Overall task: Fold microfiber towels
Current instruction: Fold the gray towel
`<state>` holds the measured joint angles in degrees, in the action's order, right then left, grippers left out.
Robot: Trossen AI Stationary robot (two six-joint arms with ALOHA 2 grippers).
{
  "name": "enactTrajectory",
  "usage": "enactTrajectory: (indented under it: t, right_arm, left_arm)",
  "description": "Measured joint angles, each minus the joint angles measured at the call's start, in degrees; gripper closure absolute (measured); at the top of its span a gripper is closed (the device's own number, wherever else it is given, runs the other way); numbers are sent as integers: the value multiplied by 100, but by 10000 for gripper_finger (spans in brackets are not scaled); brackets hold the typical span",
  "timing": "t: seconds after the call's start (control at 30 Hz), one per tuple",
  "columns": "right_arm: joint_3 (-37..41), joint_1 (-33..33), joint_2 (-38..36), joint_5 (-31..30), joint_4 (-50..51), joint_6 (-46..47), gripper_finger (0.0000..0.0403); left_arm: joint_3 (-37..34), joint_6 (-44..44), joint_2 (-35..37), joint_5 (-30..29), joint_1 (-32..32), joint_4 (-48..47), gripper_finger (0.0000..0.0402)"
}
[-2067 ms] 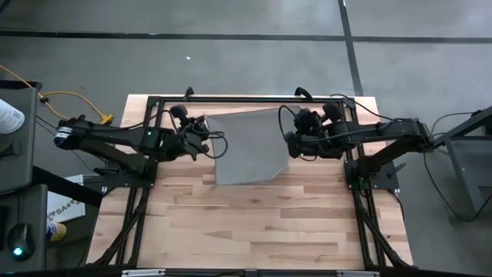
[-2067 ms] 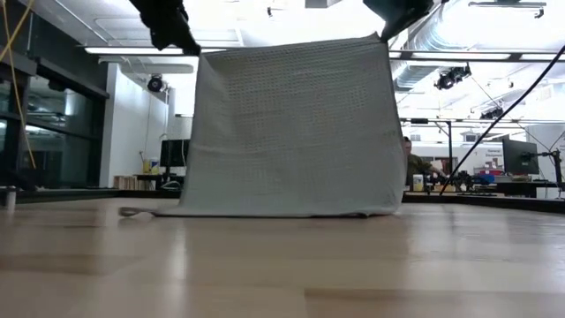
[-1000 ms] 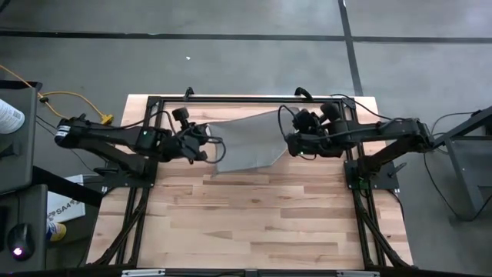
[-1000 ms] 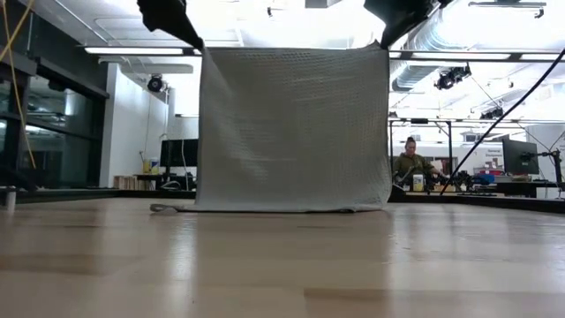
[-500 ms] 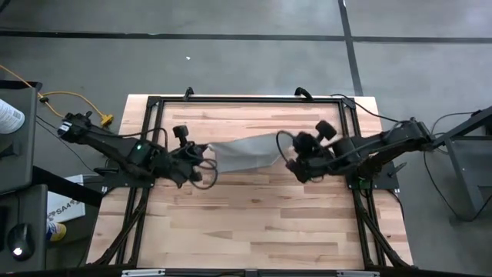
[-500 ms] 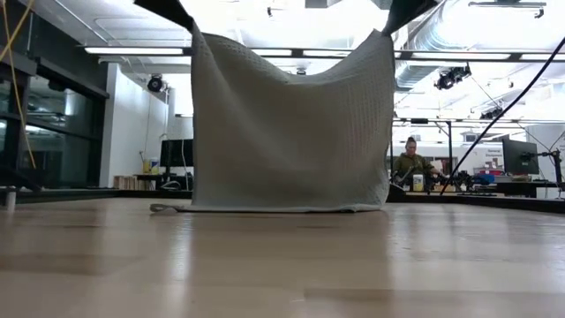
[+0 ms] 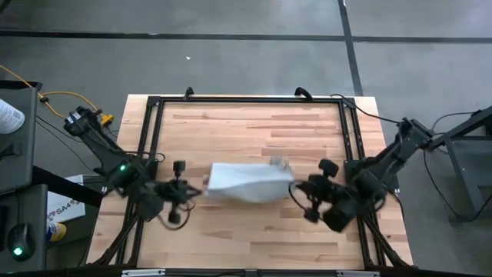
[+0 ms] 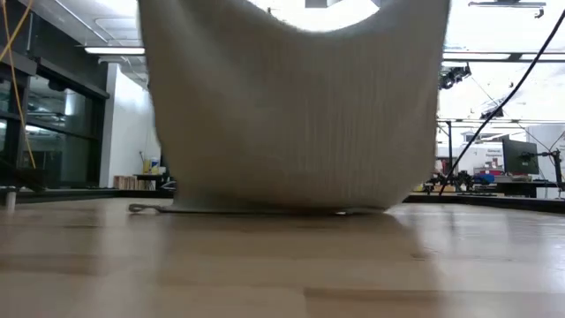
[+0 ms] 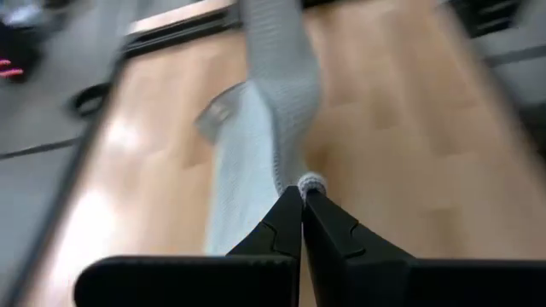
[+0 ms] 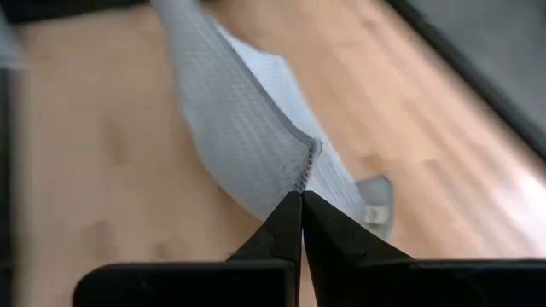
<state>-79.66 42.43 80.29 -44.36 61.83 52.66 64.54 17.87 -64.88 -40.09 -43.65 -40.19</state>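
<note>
Mid-fold: microfiber towel [image 7: 247, 182] hung above desk [image 7: 254, 231], one corner pinched in left hand [image 9: 301, 194], another in right hand [image 10: 301, 194], fold unfinished.

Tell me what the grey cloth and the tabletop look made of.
The light grey-blue square cloth: soft woven fabric, matte, probably microfiber; a fine waffle-like grid shows and it sags between the left claw and right claw. The pale wooden plank tabletop: butcher-block wood, light satin finish; strips with grain and a faint sheen.
</note>
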Motion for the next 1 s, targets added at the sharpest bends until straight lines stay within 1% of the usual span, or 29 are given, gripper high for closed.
enactTrajectory:
  t: [0.1,0.2,0.3,0.33,0.4,0.43,0.5,0.57,0.63,0.7,0.77,0.83,0.9,1.0]
  right_arm:
    - [0,447,0,-6,-732,-306,400]
    - [0,922,-26,-132,-1675,-989,399]
    - [0,1292,-105,-713,-2362,-1720,399]
    - [0,1369,-139,-967,-2389,-1818,399]
    - [0,1420,-201,-1419,-2065,-1748,399]
    - [0,1400,-227,-1538,-1791,-1577,399]
    - [0,1241,-243,-1585,-1073,-966,399]
    - [0,969,-224,-1380,-202,-161,399]
    - [0,577,-142,-1077,607,595,399]
    - [0,149,-1,-922,1225,1058,399]
    - [3,-234,135,-785,1603,1179,399]
    - [7,-598,199,-682,1737,1071,399]
    - [4,-939,252,-507,1712,774,399]
    - [4,-1378,352,-224,1577,417,399]
  left_arm:
    - [0,-117,0,436,-380,637,401]
    - [1,-672,0,822,-765,1509,401]
    - [1,-1426,14,935,-1097,2234,401]
    - [1,-1595,42,850,-1173,2291,401]
    - [1,-1636,118,314,-1278,2125,401]
    - [3,-1511,164,-71,-1281,1872,401]
    - [6,-921,229,-698,-1210,1063,401]
    - [6,-53,249,-1031,-970,36,401]
    - [-12,766,200,-1122,-578,-886,401]
    - [-123,1264,134,-1314,-158,-1479,401]
    - [-261,1421,114,-1424,191,-1789,401]
    - [-377,1376,125,-1427,565,-1798,401]
    - [-499,1202,117,-1235,981,-1847,401]
    - [-692,969,85,-924,1554,-1661,401]
